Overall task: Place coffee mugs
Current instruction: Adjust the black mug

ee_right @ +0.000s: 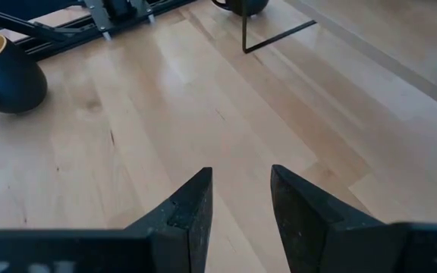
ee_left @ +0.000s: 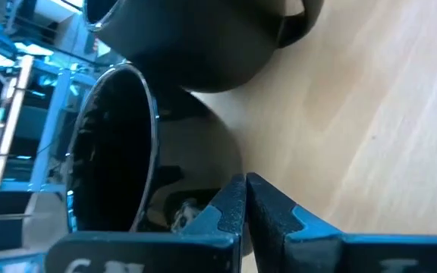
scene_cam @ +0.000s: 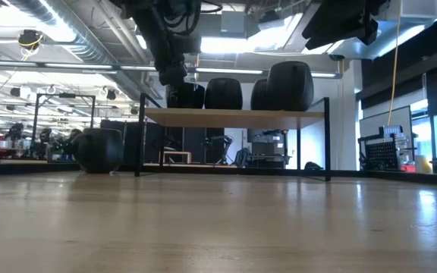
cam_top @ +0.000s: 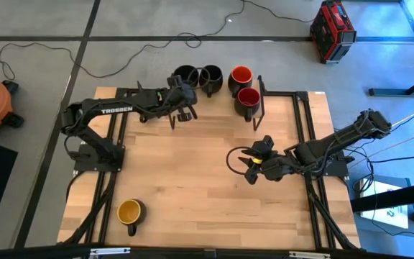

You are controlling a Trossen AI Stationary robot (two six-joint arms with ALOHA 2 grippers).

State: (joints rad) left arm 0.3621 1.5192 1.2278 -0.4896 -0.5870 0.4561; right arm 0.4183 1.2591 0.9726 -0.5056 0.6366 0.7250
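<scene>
High view shows the left tool (cam_top: 185,114) stretched out toward the far edge of the table (cam_top: 192,187), right next to the row of coffee mugs, and from the left wrist view its two fingers (ee_left: 237,208) are pinched together with nothing between them, so it's clenched on empty air. Directly past those fingers there's a black-inside mug (ee_left: 112,152) sitting super close, with a second dark mug (ee_left: 203,38) just behind it. From overhead the two black mugs (cam_top: 196,78) are side by side and touching, then an orange-red-inside mug (cam_top: 241,78) next to them and a dark-red-inside mug (cam_top: 248,101) just in front of that one, all grouped up on a thin black-legged shelf (scene_cam: 234,115) at the far edge. Low view has them lined up on that shelf as dark round blobs, and I can't tell insides from there. The right tool (cam_top: 254,167) hangs over the middle-right of the table, fingers (ee_right: 192,208) spread apart and holding nothing, just bare wood under it. Well apart from everything else, the yellow-inside mug (cam_top: 129,213) sits alone near the front left corner of the table, handle pointing toward the near edge; it also pops up in the right wrist view (ee_right: 6,72). I count six mugs in all, including a dark one on the table by the shelf's left leg.
</scene>
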